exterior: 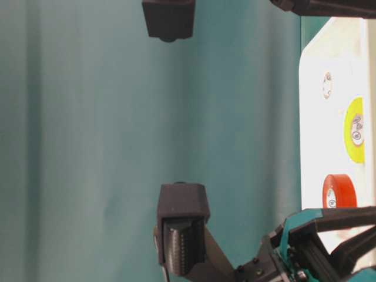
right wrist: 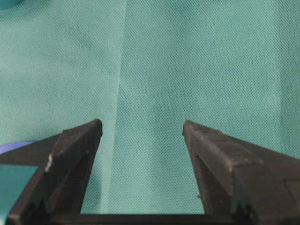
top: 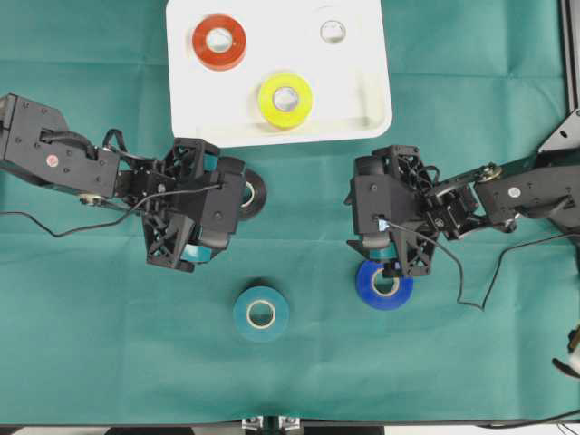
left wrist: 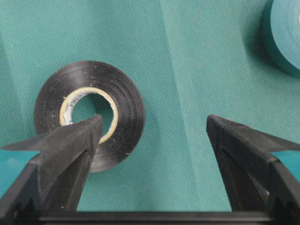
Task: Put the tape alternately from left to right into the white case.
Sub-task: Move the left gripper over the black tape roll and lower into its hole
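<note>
The left gripper (left wrist: 152,136) is hanging wide open and empty over the black roll (left wrist: 89,112), which is lying on the cloth near the white case (top: 186,118). One finger (left wrist: 70,140) is sitting over the core, so closing could be pushing the roll aside. The right gripper (right wrist: 140,133) is also standing open, empty.

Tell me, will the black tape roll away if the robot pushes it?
Probably not: the black tape lies flat on the green cloth, so it should slide rather than roll. It looks stiff and light, so the open left pincer could likely lift it without squashing it.
</note>
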Robot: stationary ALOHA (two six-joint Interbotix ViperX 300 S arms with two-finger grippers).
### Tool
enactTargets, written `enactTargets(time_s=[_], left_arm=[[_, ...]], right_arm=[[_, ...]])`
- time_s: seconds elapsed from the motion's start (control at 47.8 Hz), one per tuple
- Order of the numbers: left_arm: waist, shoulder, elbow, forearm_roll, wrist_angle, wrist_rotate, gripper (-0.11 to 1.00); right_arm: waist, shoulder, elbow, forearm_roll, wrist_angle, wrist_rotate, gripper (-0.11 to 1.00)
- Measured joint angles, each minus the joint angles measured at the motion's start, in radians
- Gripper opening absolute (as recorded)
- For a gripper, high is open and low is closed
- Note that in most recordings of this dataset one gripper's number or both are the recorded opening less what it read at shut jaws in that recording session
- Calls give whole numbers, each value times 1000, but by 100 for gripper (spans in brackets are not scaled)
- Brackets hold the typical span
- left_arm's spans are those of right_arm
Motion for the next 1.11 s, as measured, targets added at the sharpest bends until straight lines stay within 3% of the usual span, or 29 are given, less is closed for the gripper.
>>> enactTargets(time_s=[1.108], left_arm=[[37,97,-17,0,-25,6,68]], right_arm=[[-2,2,0,0,-31,0,79]])
